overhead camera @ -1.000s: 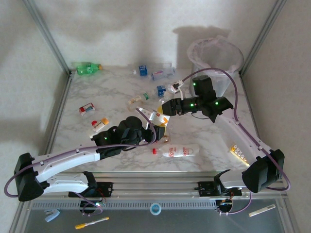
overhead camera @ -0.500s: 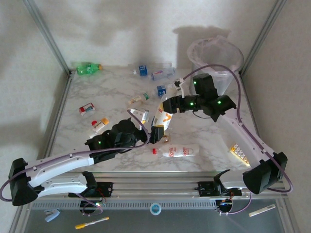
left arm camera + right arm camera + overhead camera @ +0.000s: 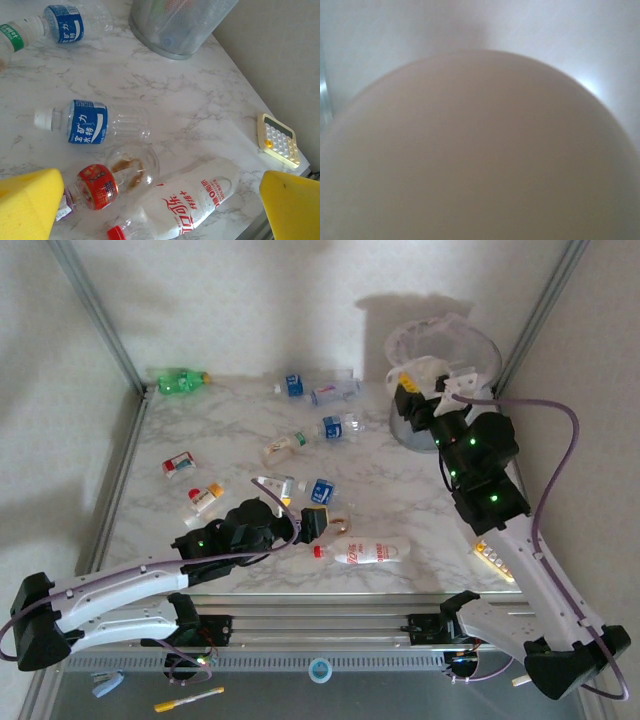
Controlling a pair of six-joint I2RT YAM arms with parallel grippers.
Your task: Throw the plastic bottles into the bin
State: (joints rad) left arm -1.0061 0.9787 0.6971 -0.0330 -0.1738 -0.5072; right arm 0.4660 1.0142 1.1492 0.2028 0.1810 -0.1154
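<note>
Bin (image 3: 485,350) stands at the far right corner of the table (image 3: 400,490), and the right gripper (image 3: 420,385) at its near rim clamps a pale bottle (image 3: 432,368). The left gripper (image 3: 318,520) gapes wide and empty just above a red-capped bottle (image 3: 190,205), a red-labelled bottle (image 3: 100,185) and a blue-labelled bottle (image 3: 90,121). More bottles lie scattered over the marble, a green bottle (image 3: 180,380) at the far left.
</note>
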